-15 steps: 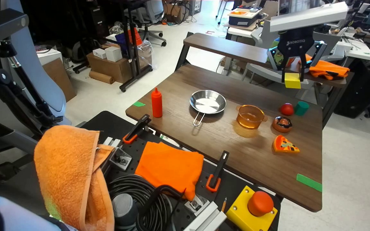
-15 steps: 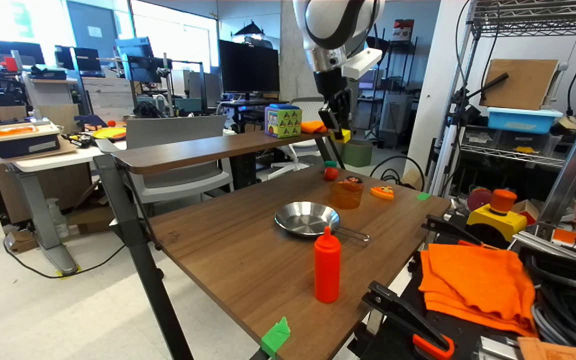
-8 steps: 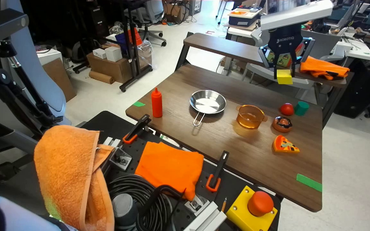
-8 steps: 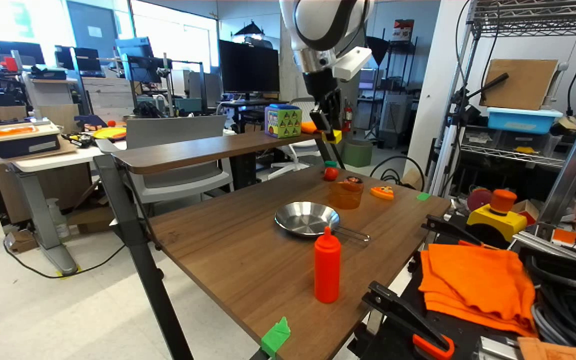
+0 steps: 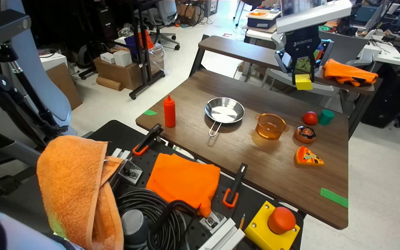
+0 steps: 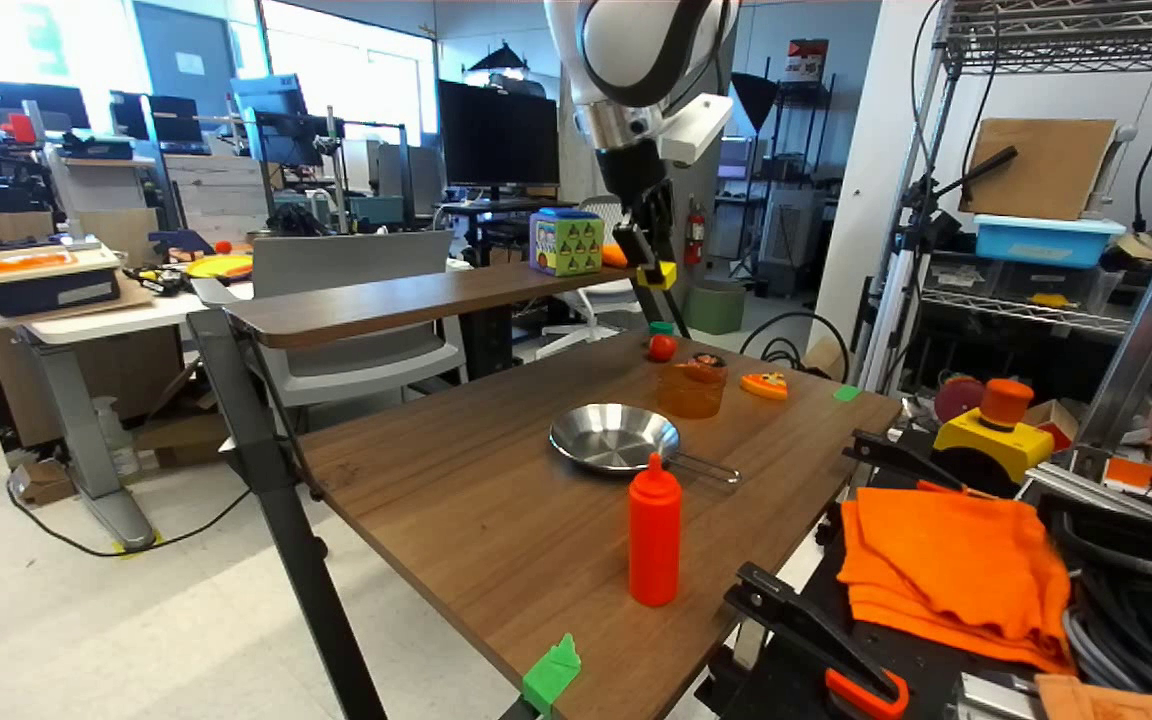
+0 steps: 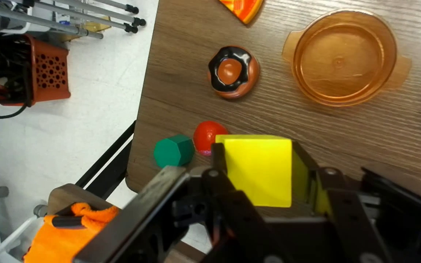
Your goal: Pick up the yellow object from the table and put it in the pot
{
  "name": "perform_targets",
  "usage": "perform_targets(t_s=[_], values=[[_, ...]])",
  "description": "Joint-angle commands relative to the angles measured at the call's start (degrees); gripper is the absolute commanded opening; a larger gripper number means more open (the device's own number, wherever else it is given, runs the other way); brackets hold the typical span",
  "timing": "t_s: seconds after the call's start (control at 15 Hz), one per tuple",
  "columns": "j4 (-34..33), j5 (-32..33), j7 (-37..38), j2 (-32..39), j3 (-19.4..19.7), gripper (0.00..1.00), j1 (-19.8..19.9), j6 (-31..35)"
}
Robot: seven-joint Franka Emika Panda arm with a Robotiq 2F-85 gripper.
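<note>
In an exterior view: yellow block [image 5: 304, 83] is pinched by the end effector [image 5: 303, 79], held up off the tabletop [image 5: 189, 100]. Amber pot [image 5: 270, 132] is seated on the tabletop between silver pan [image 5: 224, 113] and black-topped donut [image 5: 305, 134]; pizza wedge [image 5: 308, 158] is placed near the donut.

In an exterior view: block is seen in the air at the end effector's tips. Donut is partly hidden behind the pot. Red squeeze bottle [image 6: 655, 535] is stood upright near the pan.

In the wrist view: block is clamped between both fingers [image 7: 219, 159]. Red round piece [image 7: 207, 135] is partly covered by the block; green piece [image 7: 174, 150] is set just beside it, contact cannot be told. Pot is seen from above, apart from the block.
</note>
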State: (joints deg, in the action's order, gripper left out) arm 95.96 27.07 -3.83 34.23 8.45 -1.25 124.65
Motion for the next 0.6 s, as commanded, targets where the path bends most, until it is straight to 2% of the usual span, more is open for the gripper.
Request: perform_targets(t_s=[0.0,0.27,0.4,0.53], values=[[3.42,5.46,1.37,-2.3,1.12,0.2,-1.23,1.88],[7.11,11.64,5.38,-4.13,1.81,0.2,-1.16,5.72],[7.39,11.15,8.08,-4.46,1.45,0.2,-0.07,7.29],[6.85,8.07,8.93,-4.44,0.54,0.2,1.49,9.77]])
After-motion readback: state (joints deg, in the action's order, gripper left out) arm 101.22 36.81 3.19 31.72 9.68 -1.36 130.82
